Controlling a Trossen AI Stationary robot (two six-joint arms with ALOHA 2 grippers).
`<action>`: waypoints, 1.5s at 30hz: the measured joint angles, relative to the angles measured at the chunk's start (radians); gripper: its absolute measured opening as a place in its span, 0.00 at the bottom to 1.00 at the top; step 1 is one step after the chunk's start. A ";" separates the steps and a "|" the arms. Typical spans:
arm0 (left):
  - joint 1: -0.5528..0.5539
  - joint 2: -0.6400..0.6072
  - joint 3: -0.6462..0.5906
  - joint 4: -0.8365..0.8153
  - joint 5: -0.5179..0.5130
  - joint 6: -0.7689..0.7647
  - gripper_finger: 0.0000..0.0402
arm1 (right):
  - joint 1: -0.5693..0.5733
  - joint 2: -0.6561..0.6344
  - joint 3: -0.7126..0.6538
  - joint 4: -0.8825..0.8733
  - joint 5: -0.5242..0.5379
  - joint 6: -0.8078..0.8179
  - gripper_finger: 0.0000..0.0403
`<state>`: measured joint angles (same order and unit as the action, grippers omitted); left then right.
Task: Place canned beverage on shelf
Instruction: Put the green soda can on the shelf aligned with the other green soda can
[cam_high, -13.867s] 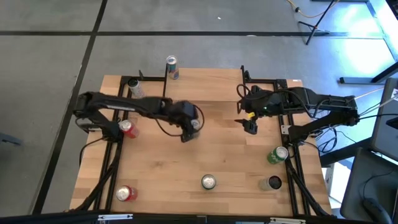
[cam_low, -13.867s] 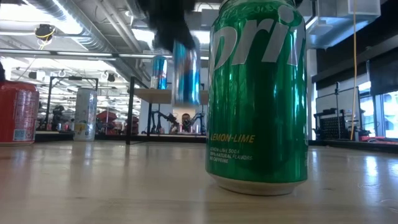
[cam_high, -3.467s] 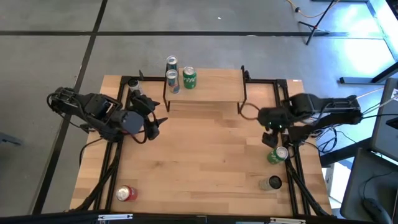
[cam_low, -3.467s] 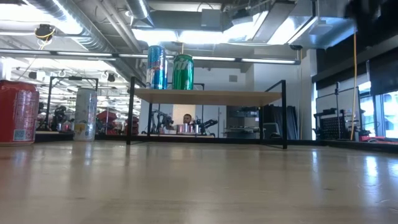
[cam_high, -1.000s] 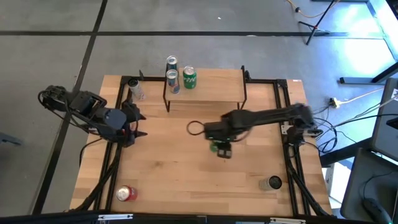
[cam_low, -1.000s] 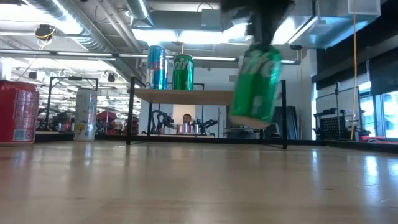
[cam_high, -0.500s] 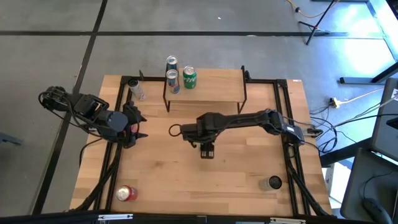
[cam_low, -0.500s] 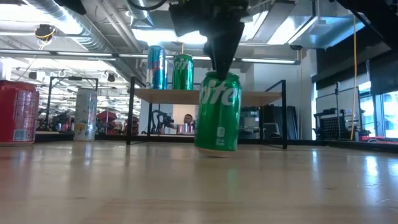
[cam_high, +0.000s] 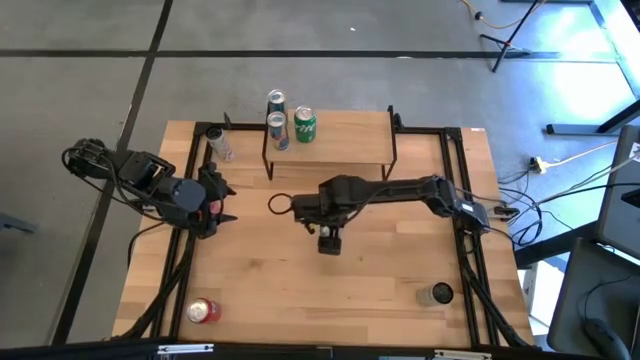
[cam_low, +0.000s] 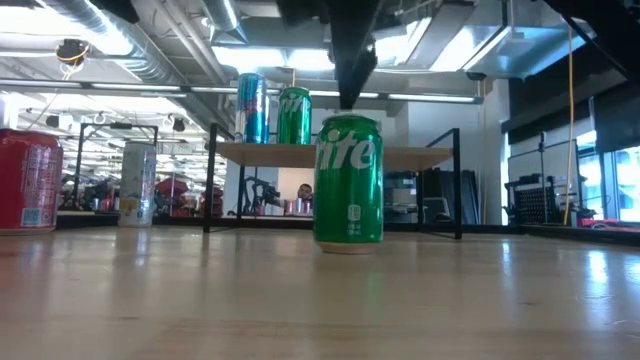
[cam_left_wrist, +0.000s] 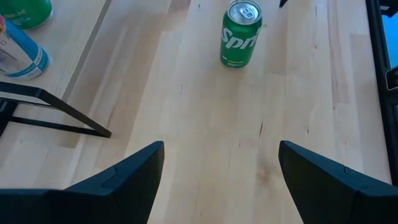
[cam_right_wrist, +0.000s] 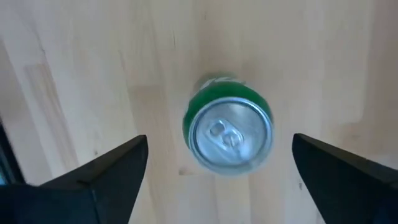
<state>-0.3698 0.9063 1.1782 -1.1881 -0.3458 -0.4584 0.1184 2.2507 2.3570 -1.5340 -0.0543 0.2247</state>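
Note:
A green canned beverage (cam_low: 349, 180) stands upright on its base at the middle of the table, also seen as the green can (cam_left_wrist: 241, 34). My right gripper (cam_right_wrist: 219, 140) hangs open straight above the can (cam_right_wrist: 229, 134), pointing down, with one finger well clear on each side. In the high view that gripper (cam_high: 330, 240) covers the can. The shelf (cam_high: 345, 135) stands at the far edge, bearing a blue can (cam_low: 252, 108) and a green can (cam_low: 294, 115). My left gripper (cam_high: 222, 205) waits open at the table's left, empty (cam_left_wrist: 221, 146).
A red can (cam_high: 203, 311) stands at the near left corner and a dark-topped can (cam_high: 437, 294) at the near right. A pale can (cam_high: 217, 143) stands left of the shelf. Black frame rails run along both table sides. Bare wood lies between the green can and the shelf.
My right gripper has carried the green can toward the table's left edge and down. The can hung tilted below it, then came to stand upright on the table. The gripper has let go and now stands above the can's top.

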 joint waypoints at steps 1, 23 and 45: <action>0.000 -0.004 0.000 0.000 0.000 0.000 0.76 | 0.002 -0.016 -0.002 -0.008 0.010 0.004 0.92; 0.000 -0.116 -0.001 -0.003 -0.009 -0.002 0.76 | 0.083 -0.707 -1.009 0.763 0.226 0.477 0.86; 0.000 -0.115 -0.001 0.001 -0.008 -0.030 0.76 | 0.164 -0.581 -1.129 1.096 0.454 0.439 0.86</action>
<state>-0.3698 0.7918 1.1774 -1.1873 -0.3542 -0.4884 0.2822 1.6693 1.2278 -0.4376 0.4001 0.6632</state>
